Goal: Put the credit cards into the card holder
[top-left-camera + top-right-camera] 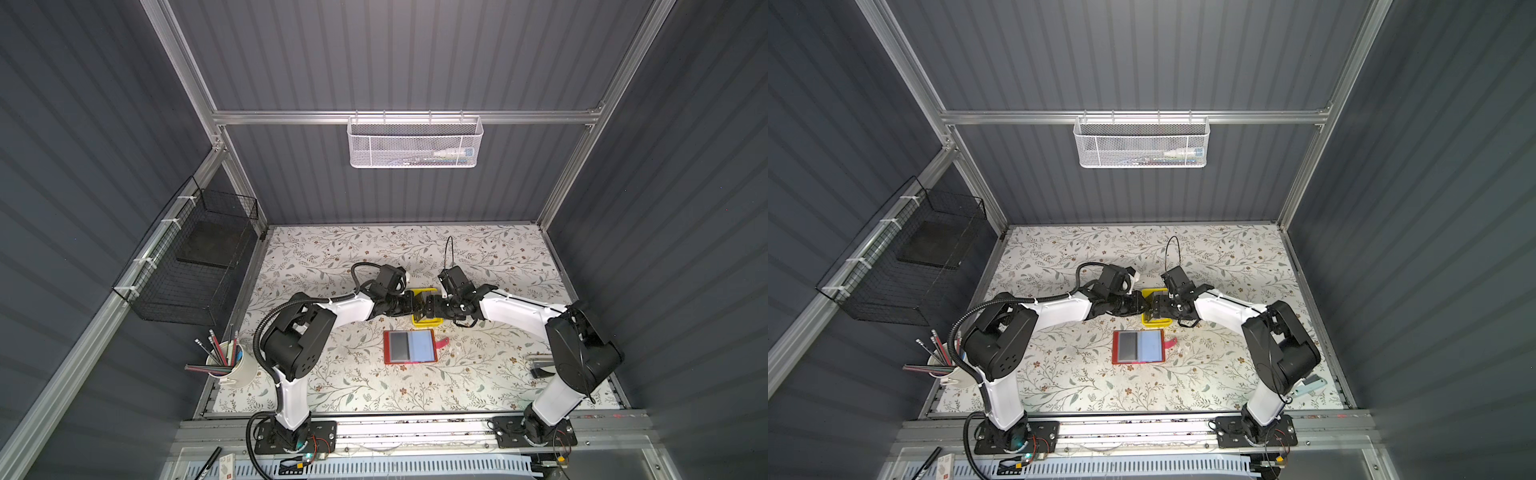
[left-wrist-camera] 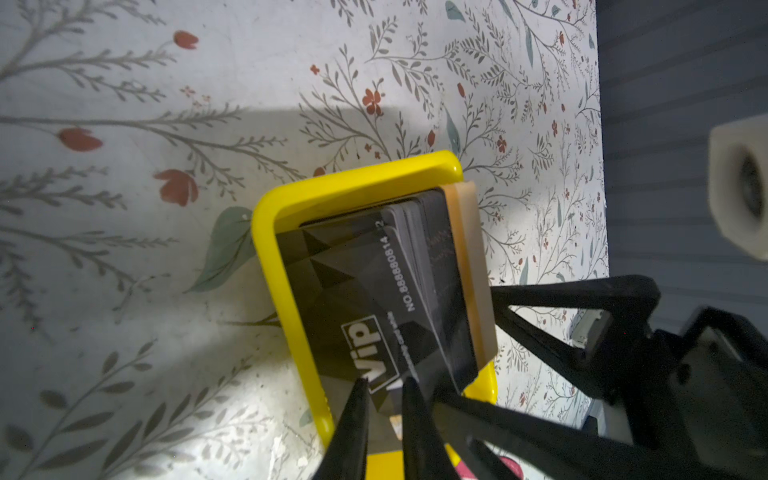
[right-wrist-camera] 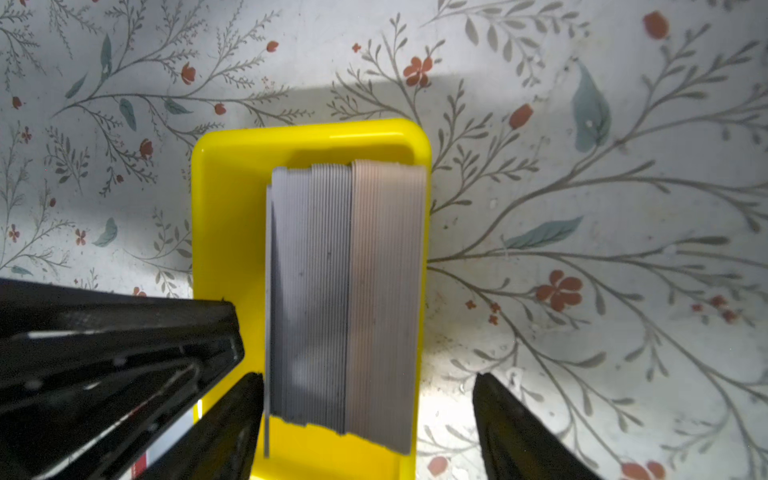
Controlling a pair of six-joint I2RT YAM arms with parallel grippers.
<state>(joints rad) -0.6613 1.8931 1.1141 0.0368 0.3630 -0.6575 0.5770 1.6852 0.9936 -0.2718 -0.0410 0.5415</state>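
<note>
The credit cards (image 3: 345, 291) stand on edge as a grey and tan stack in a small yellow tray (image 3: 224, 232). A black VIP card (image 2: 340, 291) fronts the stack. My left gripper (image 2: 385, 384) has its fingers a narrow gap apart at that card's near edge; contact is unclear. My right gripper (image 3: 365, 376) is open, straddling the stack and one tray wall. In both top views the two grippers (image 1: 419, 309) (image 1: 431, 311) meet over the tray (image 1: 424, 291). The red card holder (image 1: 387, 347) lies open nearer the front, with a grey card (image 1: 399, 345) and a light blue card (image 1: 422, 345) inside.
A white cup of pens (image 1: 232, 365) stands front left. A black wire basket (image 1: 195, 266) hangs on the left wall and a white mesh basket (image 1: 415, 143) on the back rail. A small pale blue object (image 1: 1308, 384) lies front right by the right arm's base.
</note>
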